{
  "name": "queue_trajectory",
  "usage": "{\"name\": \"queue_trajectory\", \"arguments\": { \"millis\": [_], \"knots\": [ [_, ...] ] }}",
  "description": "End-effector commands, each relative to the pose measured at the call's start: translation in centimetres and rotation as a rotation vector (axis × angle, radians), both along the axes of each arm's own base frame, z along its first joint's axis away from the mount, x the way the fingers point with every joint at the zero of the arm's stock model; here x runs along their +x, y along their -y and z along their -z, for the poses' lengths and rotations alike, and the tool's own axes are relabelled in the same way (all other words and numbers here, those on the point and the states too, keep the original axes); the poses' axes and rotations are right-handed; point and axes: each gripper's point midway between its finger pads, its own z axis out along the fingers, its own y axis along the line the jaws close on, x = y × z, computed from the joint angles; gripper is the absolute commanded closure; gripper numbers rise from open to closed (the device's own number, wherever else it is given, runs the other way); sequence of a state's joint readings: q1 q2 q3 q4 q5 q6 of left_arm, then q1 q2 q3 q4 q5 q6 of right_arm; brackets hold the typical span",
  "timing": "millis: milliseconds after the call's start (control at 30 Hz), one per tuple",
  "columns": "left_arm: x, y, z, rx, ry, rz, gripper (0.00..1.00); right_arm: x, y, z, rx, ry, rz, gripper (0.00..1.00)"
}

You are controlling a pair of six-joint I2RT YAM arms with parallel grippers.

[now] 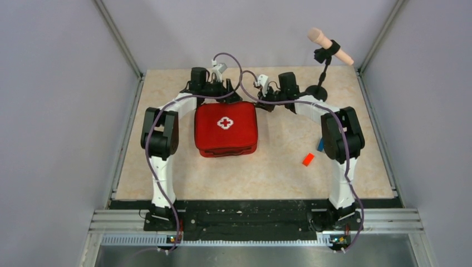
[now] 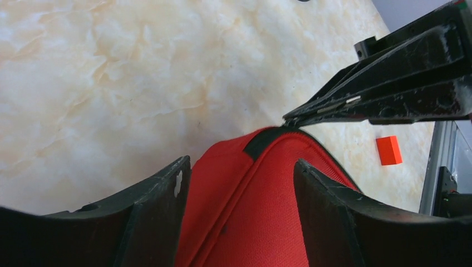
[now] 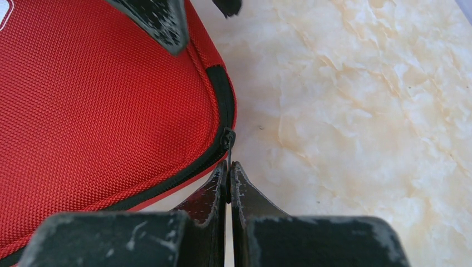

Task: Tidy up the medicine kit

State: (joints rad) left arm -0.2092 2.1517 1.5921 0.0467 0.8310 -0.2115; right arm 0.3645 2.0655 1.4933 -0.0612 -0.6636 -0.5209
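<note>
The medicine kit (image 1: 225,130), a closed red case with a white cross on its lid, lies mid-table. My left gripper (image 1: 214,89) is at its far edge; in the left wrist view its jaws (image 2: 242,167) stand wide apart with the kit's corner (image 2: 250,217) between and beyond them, not gripped. My right gripper (image 1: 266,95) is at the kit's far right corner. In the right wrist view the right gripper (image 3: 229,167) is pinched shut on the black zipper pull (image 3: 228,139) beside the red lid (image 3: 100,94).
A small red block (image 1: 308,159) and a blue piece (image 1: 320,144) lie right of the kit, near the right arm. A microphone (image 1: 329,47) on a black stand is at the far right. Metal frame rails border the table.
</note>
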Motion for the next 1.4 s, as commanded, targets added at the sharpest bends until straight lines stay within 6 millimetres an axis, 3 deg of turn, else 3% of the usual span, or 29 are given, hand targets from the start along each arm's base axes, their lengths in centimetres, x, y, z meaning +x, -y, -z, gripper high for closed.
{"name": "queue_trajectory", "arguments": {
  "millis": [0,267,533,867,933,1033,1133,1367],
  "knots": [
    [0.8,1.2,-2.2,-0.02,0.084,0.048,0.3,-1.9,-3.6,-2.1,0.075,0.043,-0.14,1.0],
    [-1.1,1.7,0.8,-0.028,-0.02,0.117,0.52,-2.1,-4.7,-1.6,0.083,0.031,-0.16,1.0],
    [-3.9,2.2,3.4,-0.004,-0.104,0.215,0.54,-1.9,-5.1,-1.7,0.087,0.027,-0.166,1.0],
    [-5.6,3.4,5.6,0.02,-0.149,0.322,0.53,-1.4,-5.0,-0.9,0.069,0.018,-0.142,1.0],
    [-5.7,3.7,6.0,0.03,-0.151,0.337,0.61,-1.1,-4.9,-0.8,0.058,0.024,-0.125,1.0],
    [-5.4,3.7,6.5,0.04,-0.158,0.339,0.84,-0.9,-4.5,-1.1,0.043,0.043,-0.106,1.0],
    [-5.5,3.3,6.5,0.039,-0.15,0.343,1.0,-1.3,-3.8,-1.6,0.025,0.078,-0.096,1.0],
    [-4.8,1.4,5.7,0.05,-0.118,0.308,1.0,-4.0,-0.8,-2.7,-0.085,0.178,-0.124,1.0]
  ]
}}
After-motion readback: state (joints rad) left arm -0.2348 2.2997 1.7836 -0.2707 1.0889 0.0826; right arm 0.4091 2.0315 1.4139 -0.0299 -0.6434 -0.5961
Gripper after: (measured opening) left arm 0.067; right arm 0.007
